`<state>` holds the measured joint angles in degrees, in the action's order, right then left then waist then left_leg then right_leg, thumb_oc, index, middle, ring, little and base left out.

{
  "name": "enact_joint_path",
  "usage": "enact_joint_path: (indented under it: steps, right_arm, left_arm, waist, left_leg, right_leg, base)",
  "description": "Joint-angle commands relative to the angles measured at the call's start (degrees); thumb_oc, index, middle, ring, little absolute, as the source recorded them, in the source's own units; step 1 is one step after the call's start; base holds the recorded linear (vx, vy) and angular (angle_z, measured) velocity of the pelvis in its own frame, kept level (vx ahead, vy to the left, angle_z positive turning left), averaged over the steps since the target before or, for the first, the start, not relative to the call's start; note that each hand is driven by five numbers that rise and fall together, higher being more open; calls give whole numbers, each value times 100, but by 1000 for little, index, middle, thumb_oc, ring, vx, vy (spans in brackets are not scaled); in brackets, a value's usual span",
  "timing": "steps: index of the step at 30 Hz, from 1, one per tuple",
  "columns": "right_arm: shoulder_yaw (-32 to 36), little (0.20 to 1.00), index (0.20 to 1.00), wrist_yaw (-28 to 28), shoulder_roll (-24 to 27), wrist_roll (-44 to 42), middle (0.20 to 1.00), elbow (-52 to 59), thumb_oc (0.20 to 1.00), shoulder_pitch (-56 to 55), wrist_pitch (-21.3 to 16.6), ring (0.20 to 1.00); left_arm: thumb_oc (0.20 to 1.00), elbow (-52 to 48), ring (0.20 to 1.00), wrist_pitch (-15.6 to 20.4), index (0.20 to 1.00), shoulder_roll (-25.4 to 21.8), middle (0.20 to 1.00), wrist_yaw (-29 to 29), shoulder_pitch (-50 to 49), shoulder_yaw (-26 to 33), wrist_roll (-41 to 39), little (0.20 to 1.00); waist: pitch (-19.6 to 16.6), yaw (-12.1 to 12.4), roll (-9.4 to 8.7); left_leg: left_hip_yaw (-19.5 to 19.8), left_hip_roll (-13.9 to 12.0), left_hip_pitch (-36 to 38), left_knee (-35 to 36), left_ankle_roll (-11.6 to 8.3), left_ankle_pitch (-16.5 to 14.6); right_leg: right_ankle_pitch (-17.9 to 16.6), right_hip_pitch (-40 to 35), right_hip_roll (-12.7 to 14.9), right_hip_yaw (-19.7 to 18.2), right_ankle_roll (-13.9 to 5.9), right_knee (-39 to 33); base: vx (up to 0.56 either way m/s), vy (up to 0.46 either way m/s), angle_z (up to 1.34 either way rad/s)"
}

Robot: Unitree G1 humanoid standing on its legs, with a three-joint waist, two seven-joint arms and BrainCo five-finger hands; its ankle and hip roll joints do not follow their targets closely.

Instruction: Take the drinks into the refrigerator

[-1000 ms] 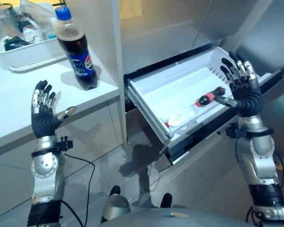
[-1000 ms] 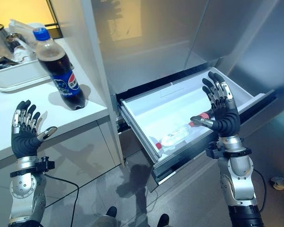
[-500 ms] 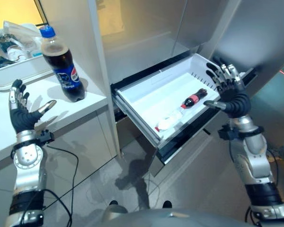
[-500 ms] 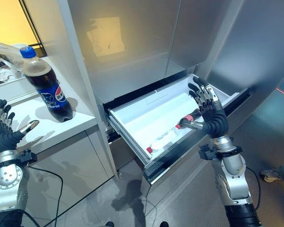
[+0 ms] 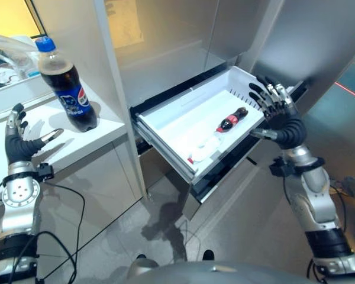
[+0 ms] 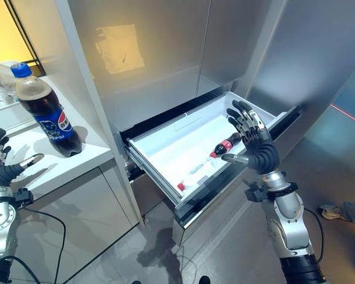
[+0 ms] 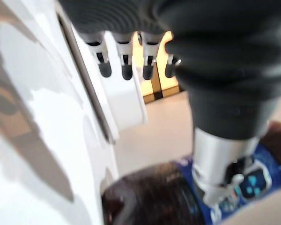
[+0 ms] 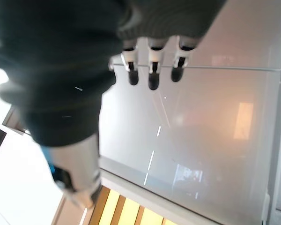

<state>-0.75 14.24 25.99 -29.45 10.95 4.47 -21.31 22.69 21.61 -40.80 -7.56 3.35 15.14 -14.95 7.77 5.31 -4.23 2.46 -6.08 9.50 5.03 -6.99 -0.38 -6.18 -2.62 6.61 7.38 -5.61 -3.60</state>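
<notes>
A large cola bottle (image 5: 62, 86) with a blue cap and blue label stands upright on the white counter (image 5: 71, 145) at the left. My left hand (image 5: 18, 142) is open, raised just left of that bottle and apart from it; the left wrist view has the bottle (image 7: 178, 197) close by the thumb. The refrigerator's white drawer (image 5: 186, 118) is pulled out. A small red-labelled cola bottle (image 5: 231, 120) and a clear water bottle (image 5: 202, 148) with a red cap lie in it. My right hand (image 5: 281, 118) is open at the drawer's front right corner, holding nothing.
A white tray (image 5: 3, 97) with loose items sits at the counter's back left. Tall grey refrigerator doors (image 6: 165, 59) rise behind the drawer. Grey tiled floor (image 5: 165, 219) lies below the drawer. A person's shoe (image 6: 334, 212) shows at the right.
The whole picture has shifted as the camera moved. Both hands stay open and empty; the right hand is still at the drawer's front right corner.
</notes>
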Motion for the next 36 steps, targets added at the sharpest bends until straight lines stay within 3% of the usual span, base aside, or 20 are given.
enact_joint_path:
  steps: [1, 8, 18, 36]
  right_arm:
    - [150, 1000, 1000, 54, 305, -316, 1000, 482, 1000, 248, -104, 1000]
    - [228, 1000, 1000, 114, 227, -326, 1000, 503, 1000, 161, -100, 1000]
    - [217, 1000, 1000, 168, 184, -325, 1000, 556, 1000, 150, -73, 1000]
    - [40, 1000, 1000, 285, 174, -348, 1000, 614, 1000, 88, -9, 1000]
  left_arm:
    - [1000, 367, 1000, 98, 1000, -381, 1000, 266, 639, -203, -175, 1000]
    - [1000, 598, 1000, 20, 1000, -348, 1000, 578, 674, -432, -81, 1000]
    - [1000, 655, 1000, -33, 1000, -321, 1000, 602, 928, -663, 110, 1000]
    - [1000, 1098, 1000, -10, 1000, 26, 1000, 288, 1940, -1200, 68, 1000]
  waist:
    - [46, -101, 190]
    - [65, -162, 173]
    - [88, -217, 149]
    - [70, -393, 20]
  left_leg:
    - [18, 370, 34, -4, 588, -355]
    - [-45, 377, 61, -3, 595, -380]
    - [-116, 377, 53, -3, 603, -395]
    - [-229, 363, 54, -3, 584, -435]
  right_leg:
    - [863, -164, -208, 229, 78, 893]
    - [838, -159, -237, 156, 73, 866]
    - [815, -137, -260, 69, 55, 847]
    - [726, -113, -337, -32, 37, 748]
  base:
    - [-2, 2, -7]
    - [3, 1, -3]
    - [3, 4, -2]
    - [6, 3, -3]
